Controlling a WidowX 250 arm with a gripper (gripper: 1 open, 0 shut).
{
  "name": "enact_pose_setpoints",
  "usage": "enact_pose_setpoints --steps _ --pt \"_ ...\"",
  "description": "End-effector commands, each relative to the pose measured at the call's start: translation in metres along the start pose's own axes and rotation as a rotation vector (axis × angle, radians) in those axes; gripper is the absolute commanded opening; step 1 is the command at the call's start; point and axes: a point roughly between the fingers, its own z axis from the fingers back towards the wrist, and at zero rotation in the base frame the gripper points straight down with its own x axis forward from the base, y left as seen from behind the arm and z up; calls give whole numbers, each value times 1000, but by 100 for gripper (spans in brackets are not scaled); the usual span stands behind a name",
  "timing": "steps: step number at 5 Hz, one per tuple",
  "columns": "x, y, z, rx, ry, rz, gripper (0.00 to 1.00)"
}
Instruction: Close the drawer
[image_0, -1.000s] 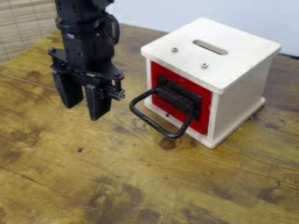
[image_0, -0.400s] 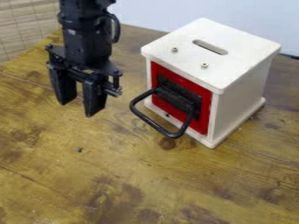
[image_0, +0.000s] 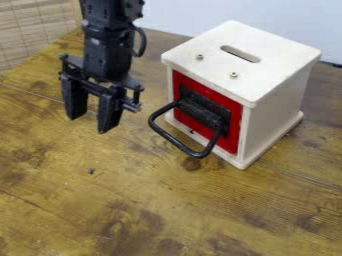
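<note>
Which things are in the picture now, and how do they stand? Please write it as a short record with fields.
gripper: open, fingers pointing down, left of the box in the picture, touching nothing
box: white, standing on the table
box top: a slot and two small screws
drawer: red front with dark centre, facing the open table area
handle: black loop, sticking out from the drawer front
contact: none between gripper and handle
</note>
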Motion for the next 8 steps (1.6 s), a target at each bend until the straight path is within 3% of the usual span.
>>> enact_pose_setpoints --steps 1,2,3,4,5,6,8 --pt "-7 3 21 -29 -105 14 100" --pt "-12 -4 25 -57 -143 -13 100" --pt "-26 -14 46 -81 -188 -38 0" --pt "-33 -19 58 -88 -215 -41 100" --pt "-44 -22 73 -92 -242 -48 0" --pt "-40 -15 64 -66 -228 -50 100" --pt "-32 1 42 -16 -186 -49 100"
